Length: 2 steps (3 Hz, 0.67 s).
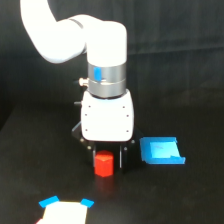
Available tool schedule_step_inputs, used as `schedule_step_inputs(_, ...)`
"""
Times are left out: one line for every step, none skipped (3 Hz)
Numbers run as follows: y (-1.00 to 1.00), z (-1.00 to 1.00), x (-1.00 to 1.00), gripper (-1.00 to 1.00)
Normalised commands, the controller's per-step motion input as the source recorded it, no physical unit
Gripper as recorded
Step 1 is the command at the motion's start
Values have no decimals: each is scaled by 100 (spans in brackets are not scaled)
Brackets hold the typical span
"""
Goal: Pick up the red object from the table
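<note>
Red block (104, 164) on black bench (30, 165), directly under tool (107, 159), dark fingers flanking it. Grip state: cannot tell, contact obscured. Blue piece (161, 151) near, at exterior view's right. Advise centred, firm closure before vertical lift.

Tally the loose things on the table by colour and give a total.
Red: 1, the red object, sitting under the tool
Blue: 1, the blue piece
White with blue corners: 1, the white piece at the bottom edge
Total: 3
</note>
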Motion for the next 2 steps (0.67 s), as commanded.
schedule_step_inputs(-20,100,43,-100)
schedule_step_inputs(8,97,4,-32)
